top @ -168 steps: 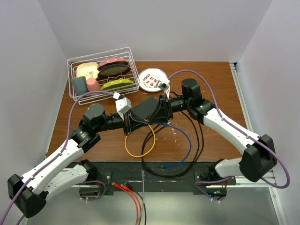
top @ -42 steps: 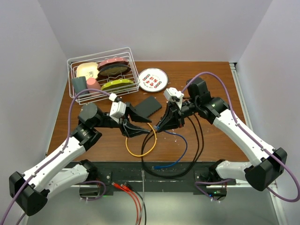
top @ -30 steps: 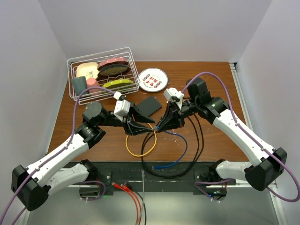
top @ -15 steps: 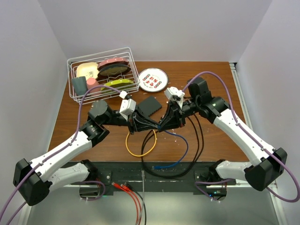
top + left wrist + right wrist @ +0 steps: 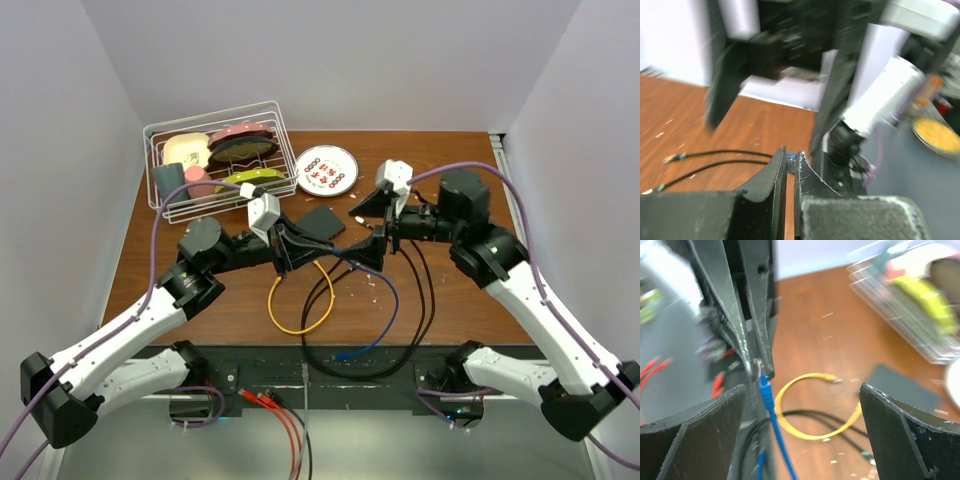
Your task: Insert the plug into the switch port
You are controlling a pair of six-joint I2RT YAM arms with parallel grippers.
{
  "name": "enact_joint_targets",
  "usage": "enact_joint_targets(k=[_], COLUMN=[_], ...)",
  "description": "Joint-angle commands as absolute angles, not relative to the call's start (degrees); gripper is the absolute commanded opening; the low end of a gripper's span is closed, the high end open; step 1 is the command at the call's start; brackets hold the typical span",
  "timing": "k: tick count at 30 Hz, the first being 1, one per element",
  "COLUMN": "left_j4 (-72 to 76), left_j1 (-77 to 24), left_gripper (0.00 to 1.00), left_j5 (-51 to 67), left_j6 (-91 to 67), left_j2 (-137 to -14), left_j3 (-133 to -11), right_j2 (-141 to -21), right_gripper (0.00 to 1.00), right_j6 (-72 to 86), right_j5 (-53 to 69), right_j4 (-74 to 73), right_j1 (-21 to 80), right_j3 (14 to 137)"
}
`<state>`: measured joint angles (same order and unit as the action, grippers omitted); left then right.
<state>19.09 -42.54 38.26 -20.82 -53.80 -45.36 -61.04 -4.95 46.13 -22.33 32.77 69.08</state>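
Holding the blue plug clamped in my left hand, right hand apart; next I'd aim it at the box, eleven o'clock.

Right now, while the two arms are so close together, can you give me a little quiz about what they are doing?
1. True or false: the right gripper stands wide open.
2. Which cable's plug does the left gripper pinch? A yellow, B blue, C red.
3. Fill in: the black switch box lies flat on the ____.
Key: 1 true. 2 B, the blue plug. 3 table.
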Motion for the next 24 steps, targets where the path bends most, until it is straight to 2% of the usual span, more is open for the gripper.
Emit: enact_joint_targets(k=[1, 3, 11, 14, 19, 23, 24], left_j4=[9.2, 5.4, -3.7, -4.7, -4.7, -4.5, -4.6], left_j1=[-42.7, -42.6, -42.6, -42.6, -42.6, -42.5, -42.5], left_gripper=[0.0, 0.0, 0.0, 0.0, 0.0, 0.0, 0.0], left_j5=[18.6, 12.1, 1.9, 1.1, 2.2, 2.4, 2.0], left_j6=[-24.9, -26.7, -36.5, -39.3, -43.5, -44.6, -44.6], left_j2=[-51.7, -51.6, -53.8, -55.0, -57.1, -58.0, -58.2], left_j3=[-49.6, -51.0, -55.8, -57.0, -57.9, -58.2, -58.3], right_j2=[-56.4, -54.8, -52.6, -53.7, -57.9, -60.6, -60.7], right_gripper=[0.99, 0.98, 0.96, 0.9, 0.88, 0.86, 0.83], right_j6=[2.9, 5.2, 4.8, 3.8, 0.3, -3.0, -3.9], right_j5=[24.5, 20.4, 13.6, 10.9, 3.8, 3.6, 4.6], right_j4=[-15.7, -13.4, -10.2, -9.8, -8.0, -6.1, -5.9], right_j1=[32.9, 33.0, 35.1, 37.3, 44.8, 45.9, 46.0], right_j3=[70.8, 69.0, 65.7, 65.6, 65.0, 64.0, 63.7])
